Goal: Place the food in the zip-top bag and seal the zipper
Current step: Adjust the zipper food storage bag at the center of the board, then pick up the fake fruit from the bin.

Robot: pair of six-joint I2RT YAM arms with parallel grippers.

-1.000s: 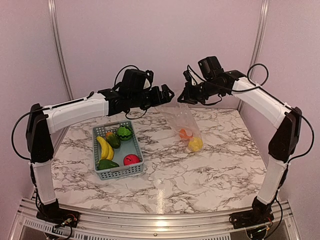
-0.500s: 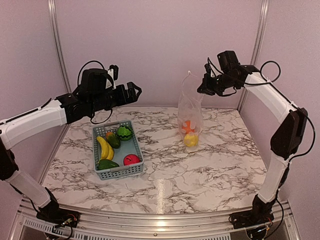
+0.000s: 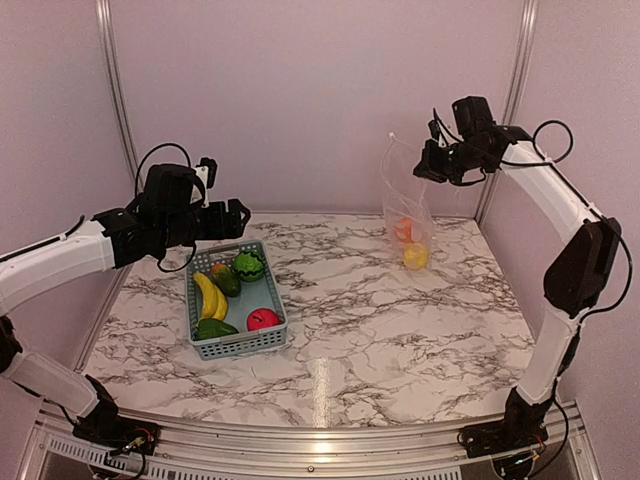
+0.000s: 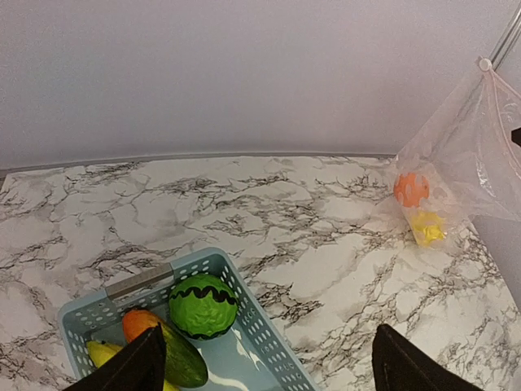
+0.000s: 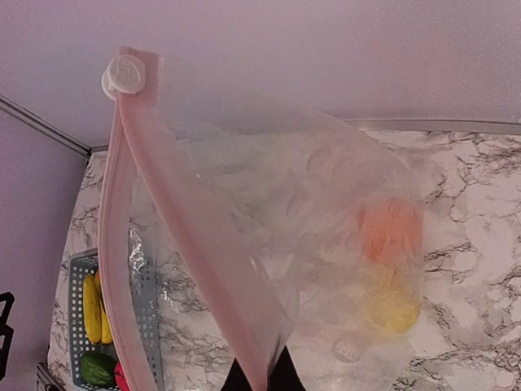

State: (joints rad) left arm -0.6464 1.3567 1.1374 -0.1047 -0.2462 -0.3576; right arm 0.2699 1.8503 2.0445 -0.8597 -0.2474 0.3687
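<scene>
Zip-top bag [image 3: 408,205] below right end effector [image 3: 428,168], zipper [image 5: 199,240] in its clenched grip; left end effector [image 3: 236,214] released.

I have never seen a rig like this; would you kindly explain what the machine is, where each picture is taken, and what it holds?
These are two robot arms bolted at a marble-pattern table. The wide picture comes from a fixed camera above and behind them; the other two from a camera on each wrist. On the table stands a grey-blue basket holding toy bananas, a striped green ball, a red piece and other green pieces. The right gripper pinches the top edge of a clear zip-top bag, which hangs with an orange piece and a yellow piece inside. The left gripper is open and empty.
</scene>
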